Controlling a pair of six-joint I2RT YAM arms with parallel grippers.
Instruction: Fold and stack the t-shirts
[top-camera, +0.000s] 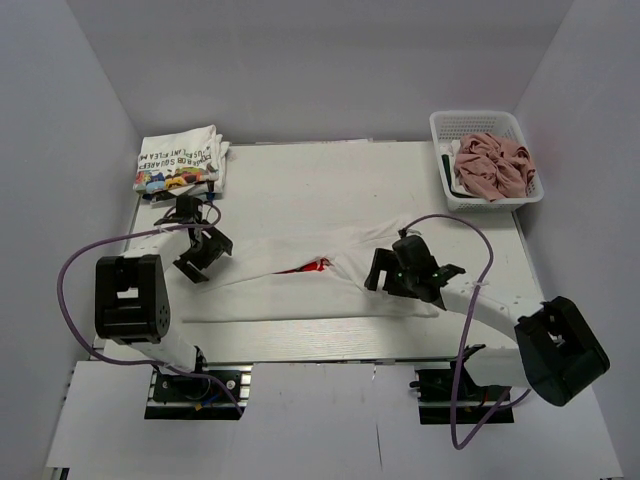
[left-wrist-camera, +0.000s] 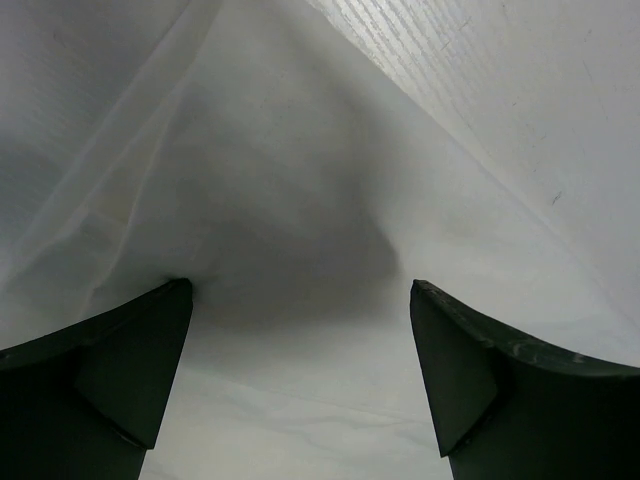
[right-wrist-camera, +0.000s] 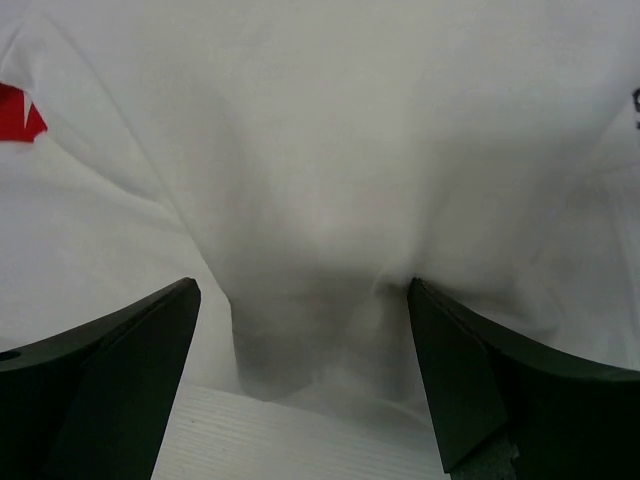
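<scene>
In the top view, one white t-shirt (top-camera: 300, 298) was seen lying part-folded across the middle of the desk (top-camera: 330, 180), with a red print (top-camera: 313, 266) showing at a fold. One folded pile (top-camera: 180, 162) was set at the far left corner; how many tees it held could not be told. One pink t-shirt (top-camera: 492, 165) was bundled in the single basket (top-camera: 480, 122) at the far right. The left gripper (top-camera: 203, 250) and right gripper (top-camera: 405, 272) were placed over the white tee's two ends.

In the left wrist view, the fingers (left-wrist-camera: 110, 370) were spread wide and nothing was pinched; a tented ridge of cloth lay between them.

In the right wrist view, the fingers were likewise spread over rumpled cloth, with nothing held. The fabric was judged light, limp and quick to crease or slide, so it would best be taken at an edge or corner, through both layers.
</scene>
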